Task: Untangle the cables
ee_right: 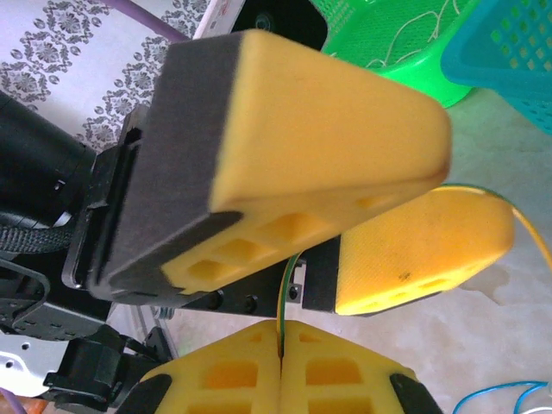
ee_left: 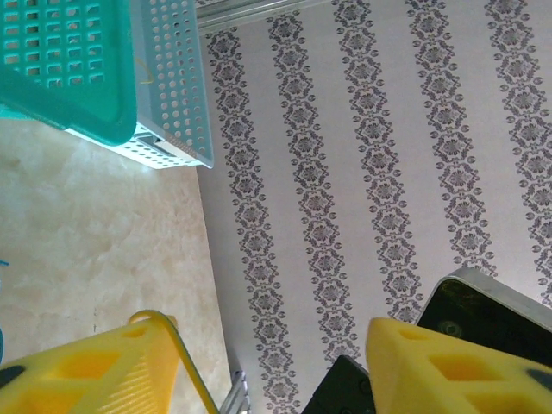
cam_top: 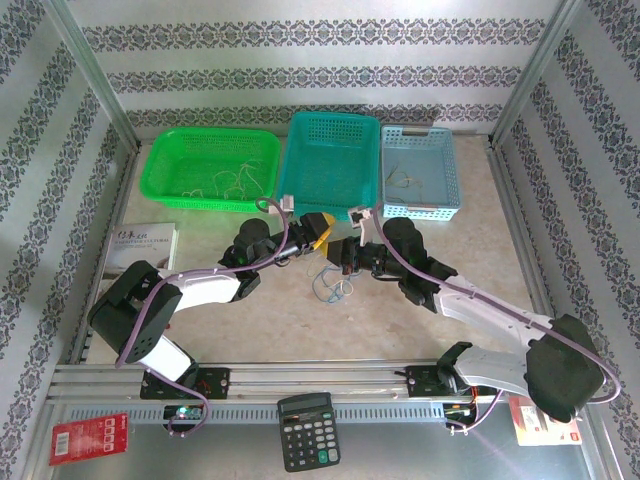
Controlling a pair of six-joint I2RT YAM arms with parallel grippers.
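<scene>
The cables (cam_top: 330, 287) lie as thin blue and pale loops on the tabletop, under the two grippers, which meet at mid-table. My right gripper (cam_top: 347, 252) is shut on a yellow-green wire (ee_right: 288, 280), pinched between its yellow pads (ee_right: 345, 371). That wire rises between the two yellow fingers of my left gripper (cam_top: 318, 232), which stand apart around it. In the left wrist view the left gripper (ee_left: 272, 345) is open, and a yellow wire (ee_left: 185, 362) lies along its left finger (ee_left: 86, 371). In the right wrist view a blue wire (ee_right: 500, 395) curls below right.
Three baskets line the back: green (cam_top: 165, 150) with thin wires inside, teal (cam_top: 330, 125), and light blue (cam_top: 445, 170). A booklet (cam_top: 140, 245) lies at the left. A calculator (cam_top: 307, 430) and red packets (cam_top: 88, 438) sit on the front rail. Patterned walls enclose the table.
</scene>
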